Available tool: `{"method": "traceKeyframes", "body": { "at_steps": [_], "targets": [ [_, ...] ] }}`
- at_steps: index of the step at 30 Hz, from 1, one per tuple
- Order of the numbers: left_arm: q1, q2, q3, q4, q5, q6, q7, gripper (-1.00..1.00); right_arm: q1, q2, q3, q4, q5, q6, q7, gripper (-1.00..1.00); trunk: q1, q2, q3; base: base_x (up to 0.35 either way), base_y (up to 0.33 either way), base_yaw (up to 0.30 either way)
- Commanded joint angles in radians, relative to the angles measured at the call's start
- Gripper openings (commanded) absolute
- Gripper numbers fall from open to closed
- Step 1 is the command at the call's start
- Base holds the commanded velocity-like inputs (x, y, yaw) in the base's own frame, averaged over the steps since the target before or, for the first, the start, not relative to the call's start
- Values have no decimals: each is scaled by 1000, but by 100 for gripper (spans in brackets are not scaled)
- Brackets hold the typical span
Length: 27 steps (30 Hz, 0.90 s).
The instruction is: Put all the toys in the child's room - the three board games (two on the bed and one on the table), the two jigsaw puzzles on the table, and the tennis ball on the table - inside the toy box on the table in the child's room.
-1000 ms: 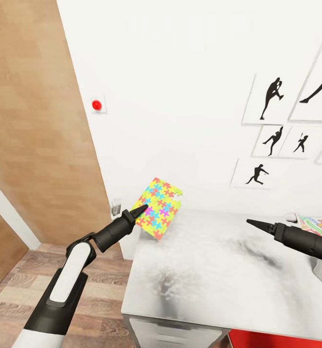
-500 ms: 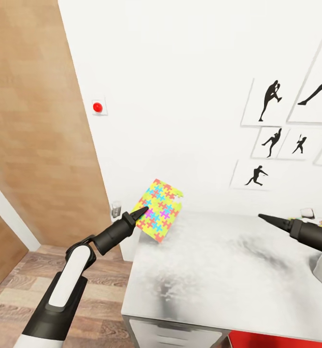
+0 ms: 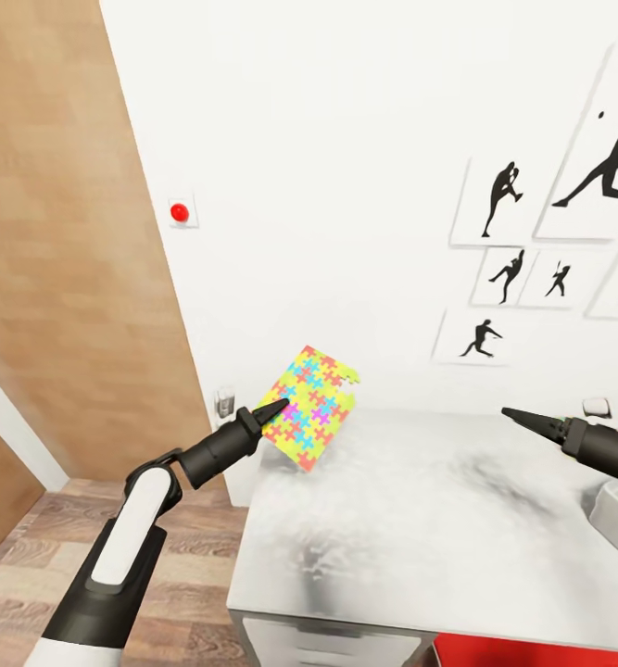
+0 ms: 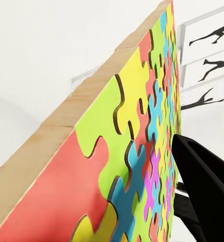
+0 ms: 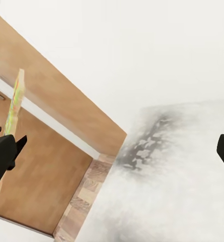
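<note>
White wall [image 3: 346,185] with a red button [image 3: 179,213] (small, round), wood-panelled door [image 3: 58,241], plank floor [image 3: 31,574].

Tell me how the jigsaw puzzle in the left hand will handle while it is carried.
The jigsaw puzzle is probably stiff: it stands out flat from the left hand, and the left wrist view shows a thick wooden edge. It is held near one edge, so it may pivot. It likely won't roll.
</note>
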Motion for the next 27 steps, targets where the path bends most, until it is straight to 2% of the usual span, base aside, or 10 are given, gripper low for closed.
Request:
{"method": "traceKeyframes", "body": {
  "at_steps": [1, 8, 20, 27],
  "targets": [
    [-1, 0, 2, 0, -3, 5, -2, -100, -1, 0, -1, 0, 5, 5, 6, 100, 1, -2, -1, 0, 0, -92],
    [-1, -5, 13, -1, -5, 23, -19, -100, -1, -4, -2, 0, 5, 5, 8, 100, 1, -2, 6, -48, -11, -48],
    [-1, -8, 13, -3, -5, 25, -23, -100, 0, -5, -2, 0, 5, 5, 8, 100, 1, -2, 7, -255, -59, -4],
    [-1, -9, 13, -4, -4, 25, -23, -100, 0, -5, -3, 0, 5, 5, 8, 100, 1, -2, 7, -52, -12, -185]
  ]
}}
